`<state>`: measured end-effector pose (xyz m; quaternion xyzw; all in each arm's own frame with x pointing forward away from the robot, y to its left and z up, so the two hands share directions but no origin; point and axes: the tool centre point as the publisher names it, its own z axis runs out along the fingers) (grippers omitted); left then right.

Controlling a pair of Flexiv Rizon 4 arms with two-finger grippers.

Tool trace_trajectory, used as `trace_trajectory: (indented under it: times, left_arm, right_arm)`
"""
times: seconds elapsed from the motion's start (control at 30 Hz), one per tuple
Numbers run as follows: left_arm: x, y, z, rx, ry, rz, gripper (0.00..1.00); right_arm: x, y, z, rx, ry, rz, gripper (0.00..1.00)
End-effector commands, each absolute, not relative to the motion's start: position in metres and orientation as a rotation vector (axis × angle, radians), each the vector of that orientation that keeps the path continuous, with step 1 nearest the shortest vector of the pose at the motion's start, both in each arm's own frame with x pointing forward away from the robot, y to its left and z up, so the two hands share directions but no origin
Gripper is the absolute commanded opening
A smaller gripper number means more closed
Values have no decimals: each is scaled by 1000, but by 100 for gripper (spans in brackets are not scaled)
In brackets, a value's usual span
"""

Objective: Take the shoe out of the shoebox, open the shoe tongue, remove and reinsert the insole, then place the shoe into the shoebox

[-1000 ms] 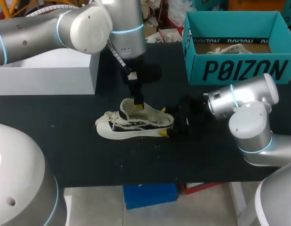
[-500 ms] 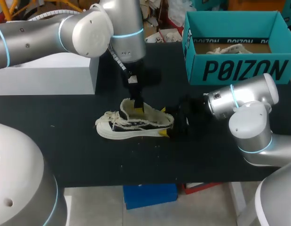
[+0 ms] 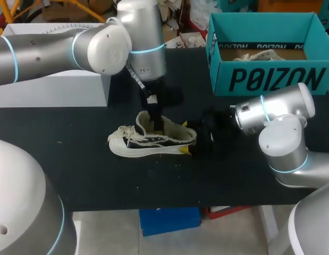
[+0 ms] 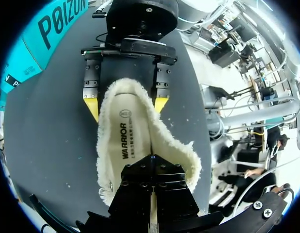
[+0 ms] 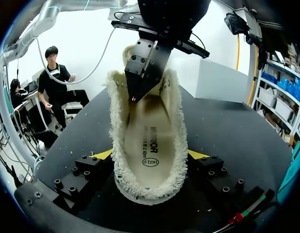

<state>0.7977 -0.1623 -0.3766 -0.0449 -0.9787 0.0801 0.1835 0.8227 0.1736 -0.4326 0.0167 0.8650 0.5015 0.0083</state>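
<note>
A cream fleece-lined shoe (image 3: 153, 141) with dark side panels lies on the black table, toe to the left. My left gripper (image 3: 156, 121) comes down from above, shut, with its black tips inside the shoe's mouth just behind the raised tongue (image 3: 144, 121). In the left wrist view its tips (image 4: 152, 162) hover over the printed insole (image 4: 126, 138). My right gripper (image 3: 184, 137) stands wide around the heel. Its yellow fingertips (image 5: 102, 154) press the heel low down from both sides. The teal shoebox (image 3: 270, 77) stands open at the back right.
A second pale shoe (image 3: 260, 53) lies inside the shoebox. A white box (image 3: 52, 82) sits at the back left of the table. The right arm's wrist (image 3: 284, 143) rises just right of the shoe.
My left arm's elbow has swung a little to the right and its gripper has sunk slightly deeper into the shoe. The shoe and the right arm have kept still.
</note>
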Motion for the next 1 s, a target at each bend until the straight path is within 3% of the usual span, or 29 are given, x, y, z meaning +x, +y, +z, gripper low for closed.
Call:
trace_trajectory:
  times: [0.03, 1.0]
  left_arm:
    - [793, -166, -386, -122, -2761, 215, 0]
    - [774, -163, -422, -28, -2786, 115, 0]
  right_arm:
    - [823, 173, -435, 54, 2703, 1565, 0]
    - [823, 173, -435, 54, 2703, 1565, 0]
